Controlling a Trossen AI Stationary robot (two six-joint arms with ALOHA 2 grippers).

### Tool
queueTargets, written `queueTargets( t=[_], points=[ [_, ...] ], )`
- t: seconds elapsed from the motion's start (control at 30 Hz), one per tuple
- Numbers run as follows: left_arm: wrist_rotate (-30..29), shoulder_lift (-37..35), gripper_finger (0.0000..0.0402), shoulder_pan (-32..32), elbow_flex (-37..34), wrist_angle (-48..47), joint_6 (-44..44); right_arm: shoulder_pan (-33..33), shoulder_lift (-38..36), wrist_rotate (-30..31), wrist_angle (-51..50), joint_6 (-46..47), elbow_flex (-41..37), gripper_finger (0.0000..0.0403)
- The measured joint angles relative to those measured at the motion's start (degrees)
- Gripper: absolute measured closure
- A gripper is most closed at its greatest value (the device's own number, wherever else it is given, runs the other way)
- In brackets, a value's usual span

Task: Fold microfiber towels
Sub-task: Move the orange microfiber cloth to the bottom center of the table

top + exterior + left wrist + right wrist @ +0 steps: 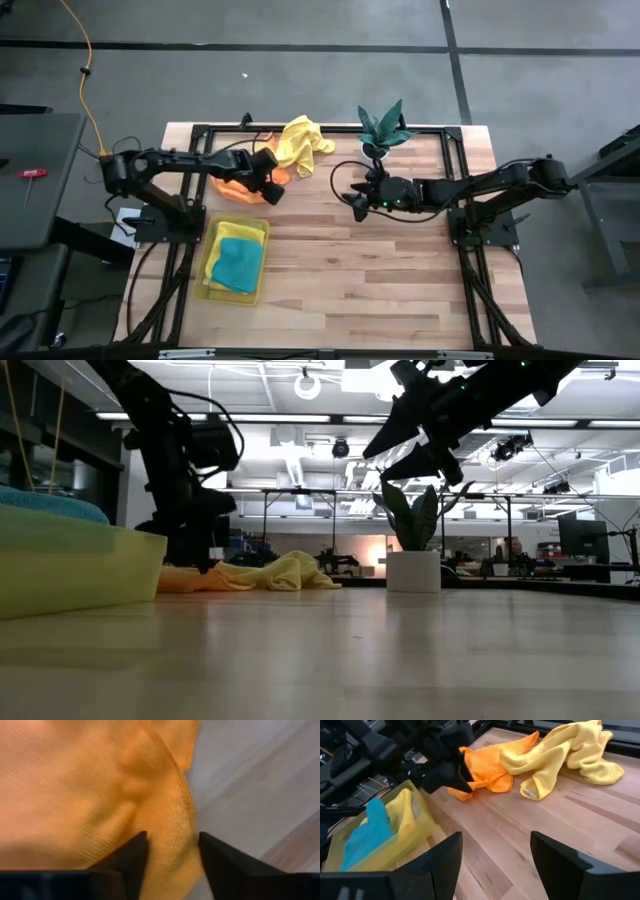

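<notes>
High view: table (400, 270) carries tray (212, 262) w/ teal towel (238, 264) on a yellow one, likely stowed as done. Yellow towel (303, 140) lies crumpled at far edge. Left gripper (172, 852), jaws apart, straddles orange towel (90, 785) edge, prob. to pinch it. Right gripper (495, 855) hovers mid-table, jaws wide, empty. No legible labels.

orange towel (232, 186) partly under left gripper (270, 183), olive-green towel unseen
</notes>
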Motion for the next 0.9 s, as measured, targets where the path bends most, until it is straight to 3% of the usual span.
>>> queueTargets(
  t=[0.17, 0.4, 0.6, 0.7, 0.9],
  points=[
    [3.2, 4.2, 0.0380, -2.4, 0.0, 1.6, -4.0, 0.0, 0.0, -3.0, 0.0, -2.5, 0.0, 0.0176],
    [2.9, 6.9, 0.0398, -13.8, 5.3, 14.2, -12.9, 0.0, -1.2, -7.9, -1.4, -5.7, 0.0, 0.0176],
    [2.3, 13.9, 0.0400, -22.0, 16.5, 19.3, -9.5, 0.0, -5.6, -7.2, -11.5, -11.5, 0.0, 0.0176],
    [6.8, 18.8, 0.0400, -25.2, 22.7, 19.3, -6.2, 0.0, -7.5, -7.1, -19.7, -13.5, 0.0, 0.0176],
    [8.6, 24.9, 0.0398, -30.8, 29.9, 18.4, -4.4, 0.1, -7.3, -10.0, -37.8, -1.9, 0.0, 0.0176]
  ],
)
